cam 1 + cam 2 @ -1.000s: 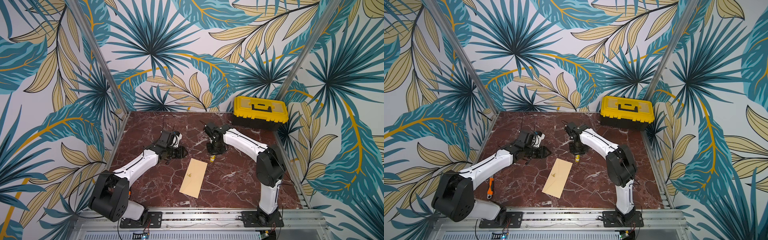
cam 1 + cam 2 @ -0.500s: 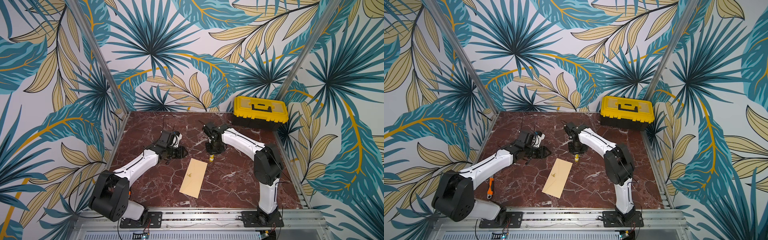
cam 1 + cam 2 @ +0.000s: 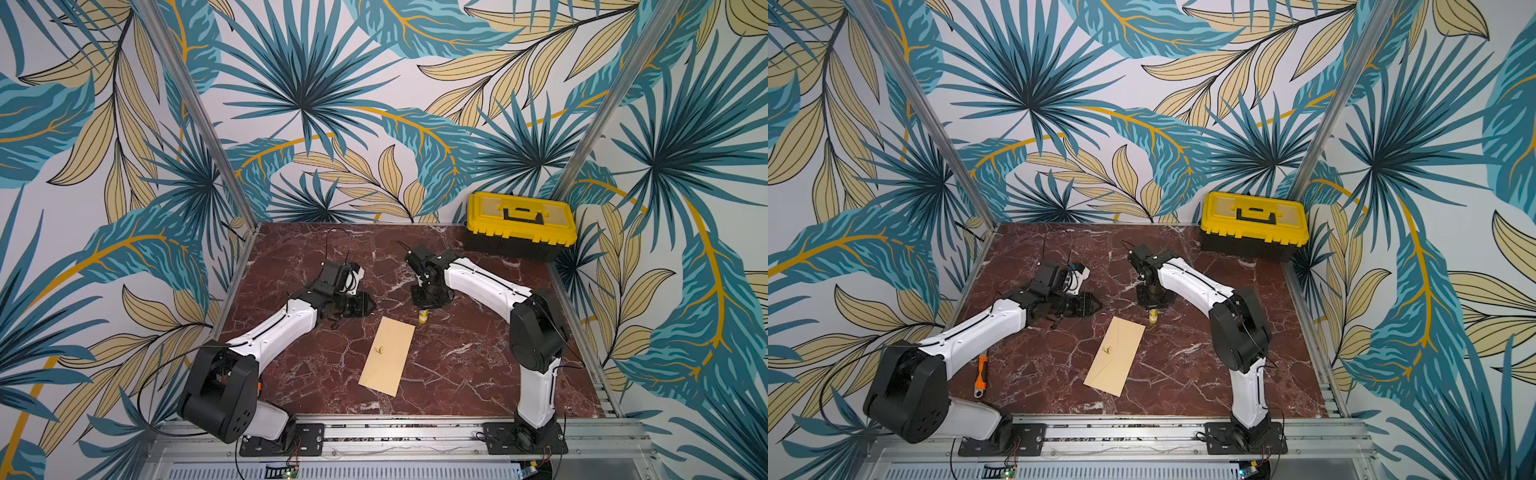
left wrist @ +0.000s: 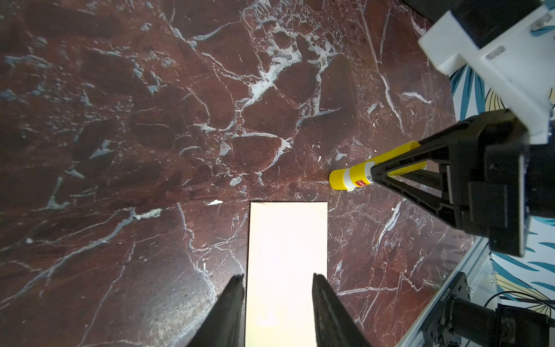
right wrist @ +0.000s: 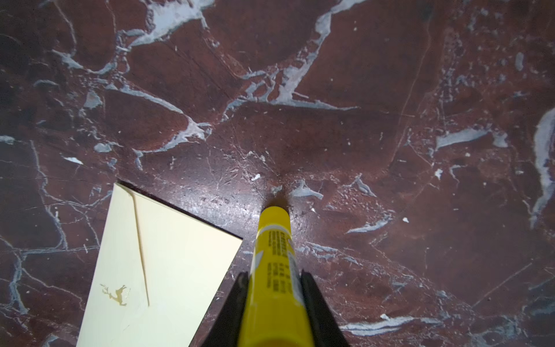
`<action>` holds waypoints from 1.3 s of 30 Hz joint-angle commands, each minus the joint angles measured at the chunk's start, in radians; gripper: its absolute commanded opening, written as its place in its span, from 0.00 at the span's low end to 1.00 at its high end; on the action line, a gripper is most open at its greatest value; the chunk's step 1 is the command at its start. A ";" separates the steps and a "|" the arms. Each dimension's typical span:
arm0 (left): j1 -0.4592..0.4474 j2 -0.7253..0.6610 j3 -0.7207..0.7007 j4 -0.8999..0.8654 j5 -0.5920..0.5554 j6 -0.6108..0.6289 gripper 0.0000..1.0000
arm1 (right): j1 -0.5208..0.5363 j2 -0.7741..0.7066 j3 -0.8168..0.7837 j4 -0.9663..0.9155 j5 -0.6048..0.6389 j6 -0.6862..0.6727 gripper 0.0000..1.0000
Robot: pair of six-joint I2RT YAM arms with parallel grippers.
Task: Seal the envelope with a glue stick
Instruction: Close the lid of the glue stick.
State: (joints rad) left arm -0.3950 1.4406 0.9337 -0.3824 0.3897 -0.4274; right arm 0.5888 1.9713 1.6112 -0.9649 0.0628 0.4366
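Observation:
The tan envelope (image 3: 387, 356) (image 3: 1115, 356) lies flat mid-table, flap side up, with a small deer mark (image 5: 115, 294). The yellow glue stick (image 3: 422, 316) (image 3: 1153, 316) (image 5: 274, 240) stands upright beside the envelope's far right corner. Its capped lower end (image 4: 338, 180) is at the marble. My right gripper (image 5: 274, 274) (image 3: 424, 305) is shut on its labelled body from above. My left gripper (image 4: 277, 278) (image 3: 368, 305) hovers open over the envelope's far end and holds nothing. In the left wrist view the envelope (image 4: 288, 234) shows between the two fingers.
A yellow-lidded black toolbox (image 3: 521, 224) (image 3: 1254, 224) stands at the back right corner. An orange-handled tool (image 3: 981, 376) lies by the left arm near the front left. Patterned walls enclose the table on three sides.
The right arm's elbow has shifted slightly to the left. The glue stick, the envelope and the left gripper stay where they were.

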 commanded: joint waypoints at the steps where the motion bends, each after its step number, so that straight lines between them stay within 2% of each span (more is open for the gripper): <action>1: 0.008 0.013 0.016 0.007 0.009 0.009 0.42 | 0.003 0.003 -0.062 0.040 0.014 -0.003 0.00; 16: 0.007 0.008 0.014 0.000 0.005 0.009 0.42 | 0.029 -0.097 -0.208 0.120 0.083 0.022 0.00; 39: 0.008 0.004 0.011 -0.010 0.004 0.012 0.42 | 0.056 -0.101 -0.335 0.190 0.085 0.059 0.00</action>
State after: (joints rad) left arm -0.3950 1.4422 0.9337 -0.3859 0.3893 -0.4271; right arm 0.6422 1.8267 1.3407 -0.7128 0.1562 0.4751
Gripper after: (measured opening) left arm 0.417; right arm 0.277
